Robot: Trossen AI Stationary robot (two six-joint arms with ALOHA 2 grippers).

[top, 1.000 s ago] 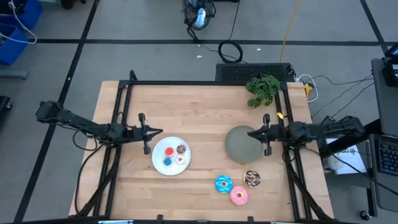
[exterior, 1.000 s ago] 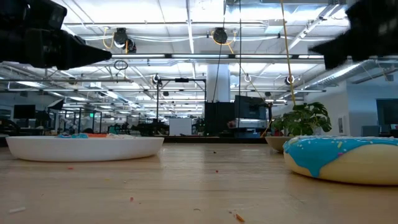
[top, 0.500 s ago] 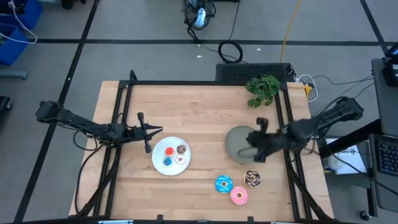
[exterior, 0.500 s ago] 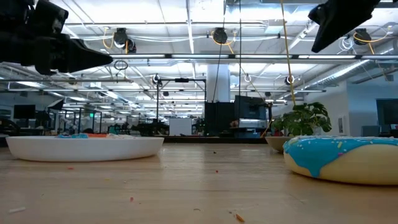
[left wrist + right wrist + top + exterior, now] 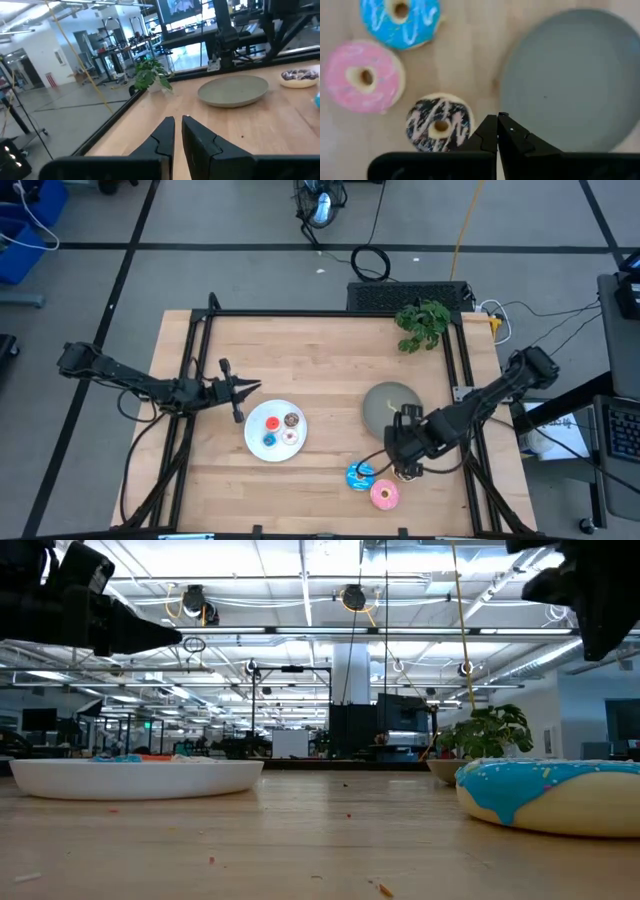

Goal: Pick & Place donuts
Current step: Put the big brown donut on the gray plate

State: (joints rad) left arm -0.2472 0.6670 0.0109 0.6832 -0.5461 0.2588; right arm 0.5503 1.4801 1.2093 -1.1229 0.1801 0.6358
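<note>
Three larger donuts lie flat on the table near its near edge: blue [image 5: 360, 476], pink [image 5: 384, 496], and brown sprinkled [image 5: 440, 127], which my right arm partly covers in the high view. Four tiny donuts, red [image 5: 271, 422], brown [image 5: 291, 420], blue [image 5: 269, 441] and pale pink [image 5: 289, 437], rest on the white plate [image 5: 256, 420]. My right gripper [image 5: 498, 120] is shut and points down above the table, between the brown donut and the grey plate [image 5: 575, 75]. My left gripper [image 5: 245, 388] is shut and hovers level, just left of the white plate.
A potted plant [image 5: 422, 323] stands at the far right corner. Black frame rails [image 5: 200, 380] run along the left, right and far sides of the table. Bare wood lies between the two plates and along the far half. The blue donut [image 5: 550, 790] fills the low view's right.
My right arm has swung from the table's right edge over the grey plate toward the near edge. It has tipped from level to pointing down and stands above the brown sprinkled donut. Its fingers stay shut. No donut has moved.
</note>
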